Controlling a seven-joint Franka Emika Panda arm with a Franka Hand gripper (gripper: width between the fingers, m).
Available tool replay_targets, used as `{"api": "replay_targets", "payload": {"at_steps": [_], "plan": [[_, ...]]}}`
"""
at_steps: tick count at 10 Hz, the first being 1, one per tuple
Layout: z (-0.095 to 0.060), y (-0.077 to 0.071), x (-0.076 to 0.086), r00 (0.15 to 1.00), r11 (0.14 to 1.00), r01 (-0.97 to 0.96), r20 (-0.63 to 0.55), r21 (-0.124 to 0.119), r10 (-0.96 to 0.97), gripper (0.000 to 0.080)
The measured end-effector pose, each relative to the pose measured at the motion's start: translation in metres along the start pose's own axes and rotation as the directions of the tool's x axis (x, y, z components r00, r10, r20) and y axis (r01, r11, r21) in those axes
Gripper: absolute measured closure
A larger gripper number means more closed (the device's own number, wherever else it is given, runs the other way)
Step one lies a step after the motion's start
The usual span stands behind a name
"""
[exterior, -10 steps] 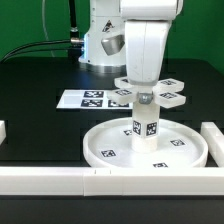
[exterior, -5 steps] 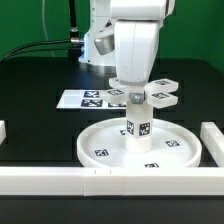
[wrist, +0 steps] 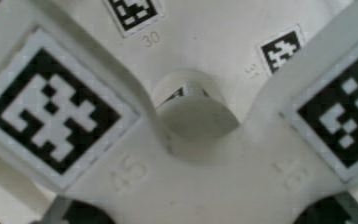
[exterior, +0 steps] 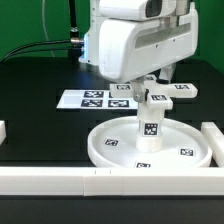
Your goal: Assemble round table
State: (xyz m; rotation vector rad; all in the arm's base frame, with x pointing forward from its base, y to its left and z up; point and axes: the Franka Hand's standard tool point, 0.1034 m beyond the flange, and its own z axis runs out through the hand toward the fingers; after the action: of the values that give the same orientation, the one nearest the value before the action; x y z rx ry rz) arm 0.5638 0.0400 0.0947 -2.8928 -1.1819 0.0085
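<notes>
From where I stand, the arm's big white wrist hangs low over the middle of the black table, pointing straight down, and its gripper (exterior: 150, 97) comes down onto the top of the short thick cylinder post (exterior: 151, 128). That post stands upright in the centre of the large round rimmed disc (exterior: 108, 146), a square tag facing the camera on its side. The small cross-shaped piece (exterior: 170, 94) sits on top of the post, its flat arms with their tags poking out to the exterior view's left and right from under the wrist. The disc lies flat near the front of the table, pressed up close to the white border rail (exterior: 60, 179) that runs along the front edge, with another rail block (exterior: 213, 136) just beside it on the exterior view's right. Behind the disc, well apart from it, the marker board (exterior: 83, 99) lies flat on the table. In the wrist view the cross-shaped piece (wrist: 194, 120) fills the picture, its tagged arms spreading out from a round hub, and two dark fingertips (wrist: 91, 213) show at the edge. The wrist hides most of the fingers in the exterior view, but they are about half open and most likely grip the cross-shaped piece.
</notes>
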Motion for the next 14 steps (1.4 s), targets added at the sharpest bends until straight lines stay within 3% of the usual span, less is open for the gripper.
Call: {"api": "replay_targets", "payload": {"at_steps": [4,8,10,11,14], "plan": [[0.0,0.001,0.0,0.958,0.958,-0.286,-0.002,0.0,0.286,0.0351],[0.0,0.002,-0.001,0.786,0.786,-0.618,-0.01,0.029,0.618,0.0351],[0.001,0.001,-0.001,0.772,0.772,-0.635,-0.008,0.029,0.635,0.0194],[-0.001,0.0,-0.001,0.774,0.774,-0.632,-0.007,0.029,0.633,0.0194],[-0.032,-0.006,-0.007,0.776,0.776,-0.63,0.001,0.033,0.63,0.0152]]}}
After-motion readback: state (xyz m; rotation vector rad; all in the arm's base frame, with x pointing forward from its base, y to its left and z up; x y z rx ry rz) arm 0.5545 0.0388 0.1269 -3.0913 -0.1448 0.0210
